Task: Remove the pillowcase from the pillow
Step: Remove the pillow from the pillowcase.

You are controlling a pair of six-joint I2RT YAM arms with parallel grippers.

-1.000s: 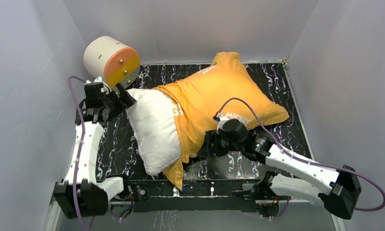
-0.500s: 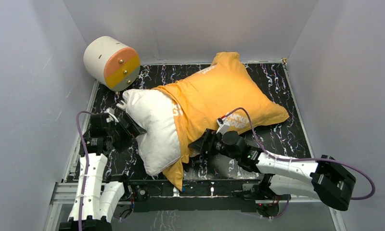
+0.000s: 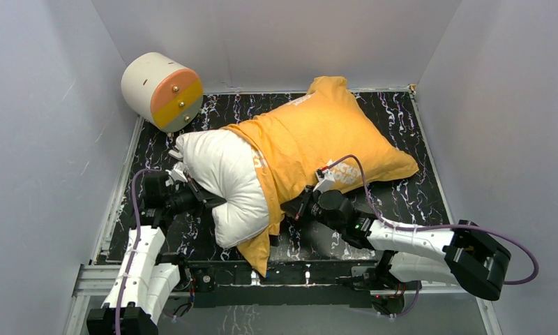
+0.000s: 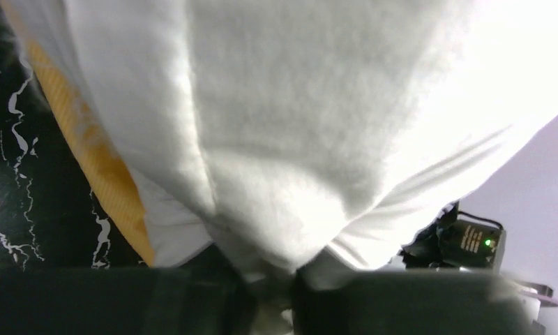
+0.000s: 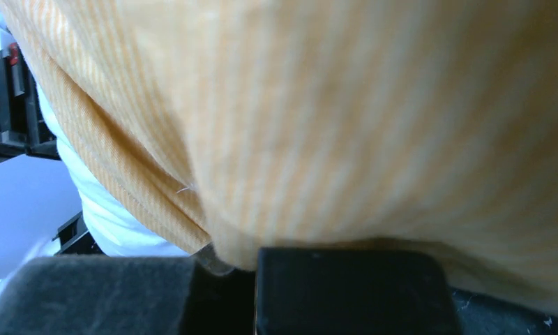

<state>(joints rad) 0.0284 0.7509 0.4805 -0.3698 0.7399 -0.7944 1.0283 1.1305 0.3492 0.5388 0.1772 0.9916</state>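
At the back left corner sits a cream cylinder [image 3: 161,91] with an orange-yellow end, well apart from anything I touch. Just right of it and nearer to me, my left gripper [image 3: 208,198] is pressed into the bare white end of the pillow [image 3: 227,174]. My left wrist camera shows those fingers pinched nearly together on a bunched fold of the white fabric, and the pillow's side is dented where I grip it.

The pillow lies at a slant across the dark marbled table [image 3: 416,202], and only its left end is uncovered. From there rightward it sits inside the pillowcase [image 3: 325,136], orange-yellow face up with faint white lettering. The case's open edge runs across the pillow's middle, and one corner trails toward the near table edge.

On the near side of the covered part, my right gripper [image 3: 291,209] is closed tight on the pillowcase. My right wrist camera shows orange striped cloth caught between the fingers beside the hem, with a strip of white pillow visible under that hem.
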